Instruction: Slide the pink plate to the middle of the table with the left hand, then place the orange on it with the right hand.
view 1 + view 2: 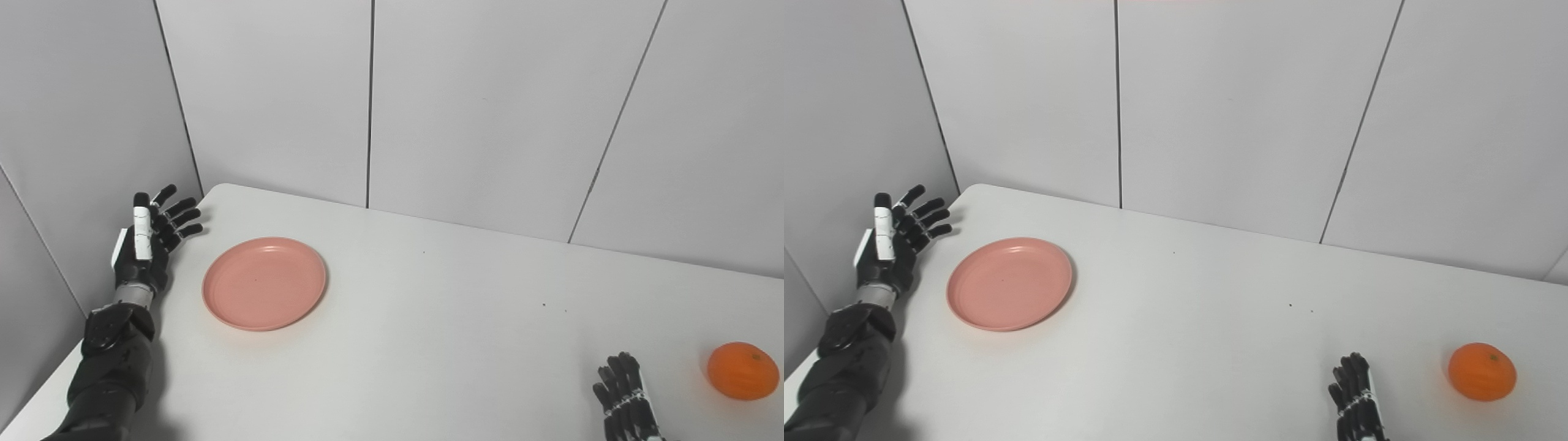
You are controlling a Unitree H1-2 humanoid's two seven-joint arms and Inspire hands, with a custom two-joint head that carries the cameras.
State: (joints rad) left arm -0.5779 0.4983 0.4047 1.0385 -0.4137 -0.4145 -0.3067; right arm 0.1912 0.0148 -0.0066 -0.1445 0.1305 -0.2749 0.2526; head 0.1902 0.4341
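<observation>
Step in hand: the first, plate not yet slid. Left hand [147, 245], black with a white thumb panel, fingers spread and holding nothing, is raised at the table's far-left edge. Round, shallow pink plastic plate [264, 283], bare and flat, lies just to its right, apart. Next move, by judgement: lower the fingers to the rim and push rightward. Right hand [1356, 401], only partly in frame, fingers extended and holding nothing. Small glossy orange [1482, 371] rests near its right, untouched.
</observation>
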